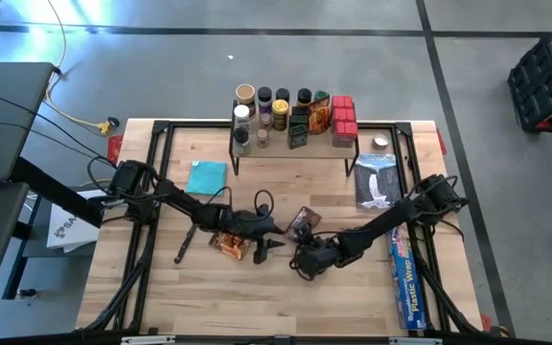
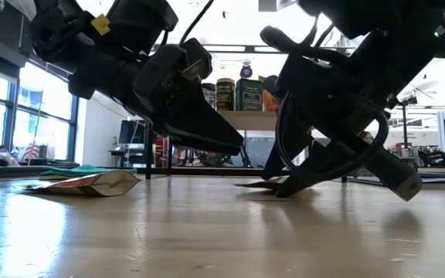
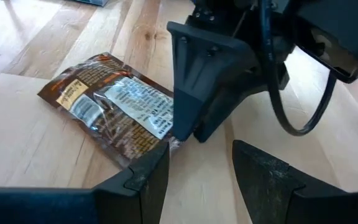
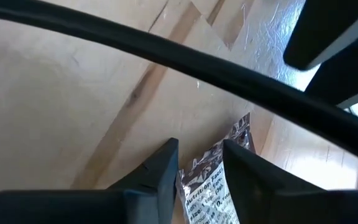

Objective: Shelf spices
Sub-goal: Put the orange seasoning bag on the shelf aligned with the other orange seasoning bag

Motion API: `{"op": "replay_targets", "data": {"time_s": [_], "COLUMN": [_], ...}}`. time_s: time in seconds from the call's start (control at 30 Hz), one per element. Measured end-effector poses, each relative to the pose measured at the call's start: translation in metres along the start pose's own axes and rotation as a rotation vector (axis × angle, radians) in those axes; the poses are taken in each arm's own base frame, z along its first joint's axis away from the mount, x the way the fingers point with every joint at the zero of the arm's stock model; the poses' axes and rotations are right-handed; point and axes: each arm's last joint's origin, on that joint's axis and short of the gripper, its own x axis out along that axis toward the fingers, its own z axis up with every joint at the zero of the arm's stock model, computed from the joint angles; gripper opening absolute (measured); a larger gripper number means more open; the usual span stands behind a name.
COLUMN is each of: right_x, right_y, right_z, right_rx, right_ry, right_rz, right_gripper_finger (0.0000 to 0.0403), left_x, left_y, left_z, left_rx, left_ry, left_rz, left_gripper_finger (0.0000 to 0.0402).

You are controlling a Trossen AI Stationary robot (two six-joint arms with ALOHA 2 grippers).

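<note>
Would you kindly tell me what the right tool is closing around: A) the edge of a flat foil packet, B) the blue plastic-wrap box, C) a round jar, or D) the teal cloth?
A: the right tool straddles the edge of a foil packet on the table.
</note>
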Motion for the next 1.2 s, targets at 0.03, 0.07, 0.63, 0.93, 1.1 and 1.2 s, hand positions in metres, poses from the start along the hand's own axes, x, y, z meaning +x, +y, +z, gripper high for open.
{"op": "replay_targets", "data": {"time_s": [0.03,0.07,0.63,0.93,1.1,1.2], "right_x": [0.0,0.0,-0.031,-0.085,-0.101,-0.104], "right_y": [0.0,0.0,-0.005,-0.031,-0.037,-0.035], "right_z": [0.0,-0.001,0.018,0.025,0.029,0.03], "right_rx": [-0.002,-0.005,0.044,0.272,0.316,0.333], "right_ry": [0.005,0.01,0.183,0.056,-0.021,-0.041], "right_rz": [-0.003,-0.005,-0.132,-0.229,-0.191,-0.175], "right_gripper_finger": [0.0119,0.0112,0.0001,0.0,0.0,0.0], "left_x": [0.0,0.0,-0.002,-0.002,-0.001,0.0], "left_y": [-0.001,-0.001,-0.025,-0.033,-0.032,-0.03], "left_z": [0.0,0.0,0.0,0.009,0.016,0.017], "left_rx": [0.001,0.002,0.195,0.423,0.395,0.34], "left_ry": [0.0,0.0,-0.043,-0.088,-0.136,-0.141], "left_rz": [-0.001,-0.002,0.072,0.274,0.286,0.236], "left_gripper_finger": [0.017,0.017,0.017,0.0172,0.0189,0.0199]}}
